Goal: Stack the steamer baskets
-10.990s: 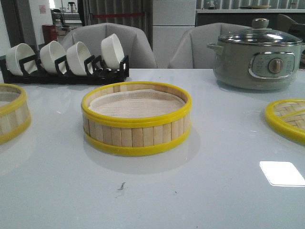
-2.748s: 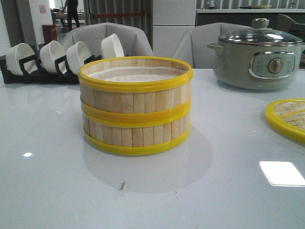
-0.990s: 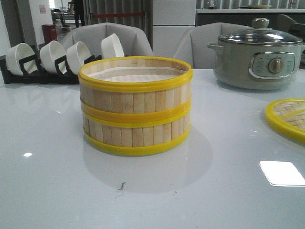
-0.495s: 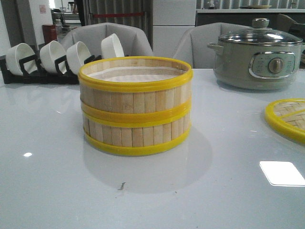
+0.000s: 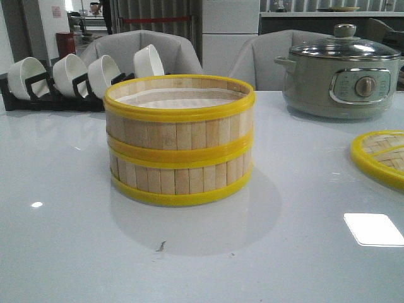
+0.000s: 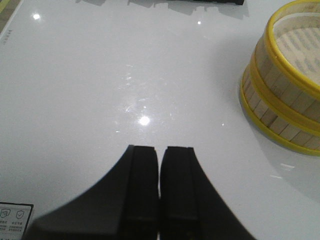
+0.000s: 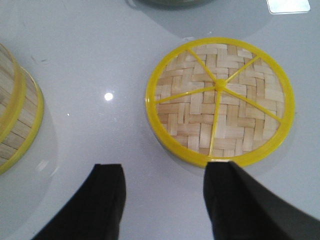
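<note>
Two steamer baskets (image 5: 179,140) stand stacked at the table's middle, the upper one showing its white liner; the stack also shows in the left wrist view (image 6: 285,90) and at the edge of the right wrist view (image 7: 12,115). The woven yellow-rimmed lid (image 7: 220,99) lies flat at the right (image 5: 380,156). My left gripper (image 6: 160,150) is shut with nothing in it, above bare table to the left of the stack. My right gripper (image 7: 165,170) is open, hovering just short of the lid, one fingertip overlapping its rim in the view. Neither gripper shows in the front view.
A grey-green electric pot (image 5: 341,71) with a glass lid stands at the back right. A black rack with several white bowls (image 5: 82,79) lines the back left. Chairs stand behind the table.
Long before, one basket stood alone with another at the left edge; now the two are stacked. Over the last second nothing on the table has moved.
</note>
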Tool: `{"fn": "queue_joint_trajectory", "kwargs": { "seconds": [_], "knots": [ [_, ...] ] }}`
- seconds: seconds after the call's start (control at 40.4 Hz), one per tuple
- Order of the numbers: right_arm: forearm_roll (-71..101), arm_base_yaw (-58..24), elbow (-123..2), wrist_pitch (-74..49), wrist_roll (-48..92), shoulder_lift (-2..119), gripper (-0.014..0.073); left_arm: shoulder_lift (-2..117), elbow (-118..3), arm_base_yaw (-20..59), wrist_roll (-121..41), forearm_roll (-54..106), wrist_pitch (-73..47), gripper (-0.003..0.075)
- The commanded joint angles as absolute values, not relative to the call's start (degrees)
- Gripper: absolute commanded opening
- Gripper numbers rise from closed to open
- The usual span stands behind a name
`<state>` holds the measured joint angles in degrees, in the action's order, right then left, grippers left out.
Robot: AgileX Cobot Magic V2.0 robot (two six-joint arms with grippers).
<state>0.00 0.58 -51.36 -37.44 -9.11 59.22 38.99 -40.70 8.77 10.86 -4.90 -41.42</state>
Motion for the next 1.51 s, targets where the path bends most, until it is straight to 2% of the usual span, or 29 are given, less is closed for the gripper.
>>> {"fn": "queue_joint_trajectory", "kwargs": {
  "seconds": [0.0,0.297,0.619,0.743,0.842,1.04,1.485],
  "knots": [
    [-0.7,0.9,-53.6,-31.8,-8.9,62.9,0.0465,38.9,-42.4,9.0,11.6,-5.1,-37.1,0.0095],
    [-0.7,6.8,-64.3,-38.5,-9.0,80.7,0.0465,38.9,-42.4,9.0,11.6,-5.1,-37.1,0.0095],
    [-1.7,8.8,-71.3,-39.5,-9.0,90.5,0.0445,38.9,-42.4,9.0,11.6,-5.1,-37.1,0.0095],
    [-1.7,8.8,-72.2,-39.8,-9.0,92.4,0.0333,38.9,-42.4,9.0,11.6,-5.1,-37.1,0.0095],
    [-2.2,8.8,-72.2,-38.3,-9.0,92.9,0.0285,38.9,-42.4,9.0,11.6,-5.1,-37.1,0.0095],
    [-2.2,8.8,-72.2,-35.0,-9.0,92.9,0.0288,38.9,-42.4,9.0,11.6,-5.1,-37.1,0.0095],
    [-0.8,8.8,-72.2,-36.3,-7.7,93.6,0.0293,38.9,-42.4,9.0,11.6,-5.1,-37.1,0.0095]
  ]
}}
